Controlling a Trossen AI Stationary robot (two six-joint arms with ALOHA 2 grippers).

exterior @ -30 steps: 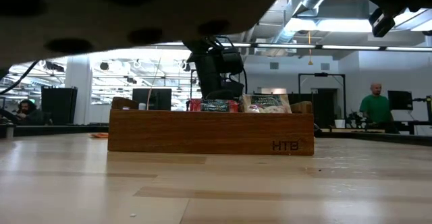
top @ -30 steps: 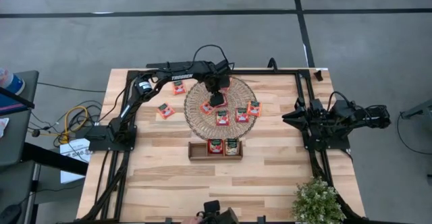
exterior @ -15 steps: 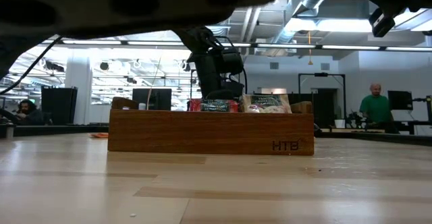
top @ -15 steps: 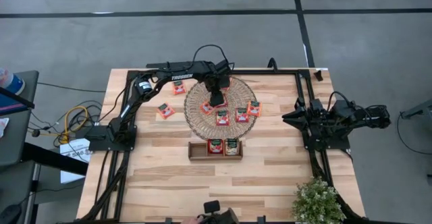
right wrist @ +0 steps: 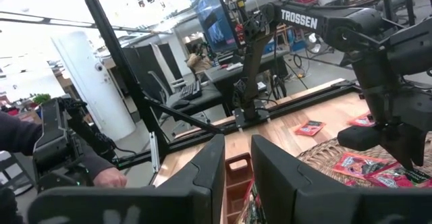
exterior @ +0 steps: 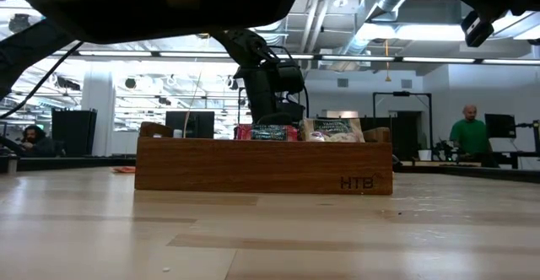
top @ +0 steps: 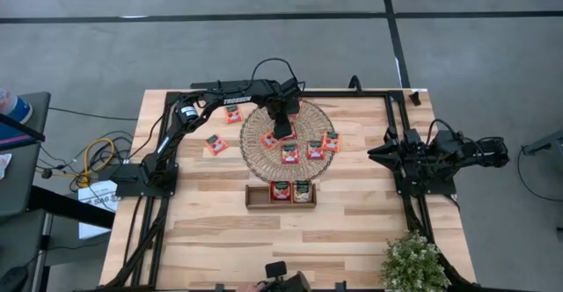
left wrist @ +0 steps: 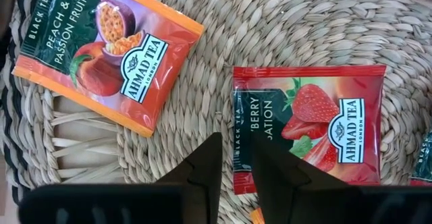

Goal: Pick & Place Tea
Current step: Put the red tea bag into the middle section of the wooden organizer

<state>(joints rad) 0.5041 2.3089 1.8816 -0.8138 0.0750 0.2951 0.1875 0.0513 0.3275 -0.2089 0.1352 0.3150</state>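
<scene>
A round woven mat (top: 251, 142) holds several red-orange tea sachets. My left gripper (top: 281, 134) points down over them. In the left wrist view its fingers (left wrist: 233, 158) are shut on a red strawberry sachet (left wrist: 317, 133), with an orange peach sachet (left wrist: 108, 48) lying flat beside it. Two more sachets (top: 233, 113) (top: 215, 144) lie on the table left of the mat. The brown wooden tray (top: 257, 195) holds two sachets (top: 281, 190) (top: 302, 191). My right gripper (top: 374, 154) waits shut at the table's right edge. My left gripper has the strawberry sachet's short side edge (left wrist: 236, 126) between its two fingers, coming steeply from above. One finger (left wrist: 270, 166) stands over the sachet's printed face, the other (left wrist: 206, 160) over the mat beside it. The sachet lies flat on the mat.
The tray (exterior: 263, 166) stands near the mat, toward the table's near edge. A small potted plant (top: 413, 261) sits at the near right corner. Black frame rails (top: 391, 125) run along the table's sides. People show in the room behind (exterior: 467, 132).
My left gripper has stayed in place over the mat while its fingers have drawn together on the strawberry sachet. A dark blurred shape close to the low camera has drawn back toward the upper left.
</scene>
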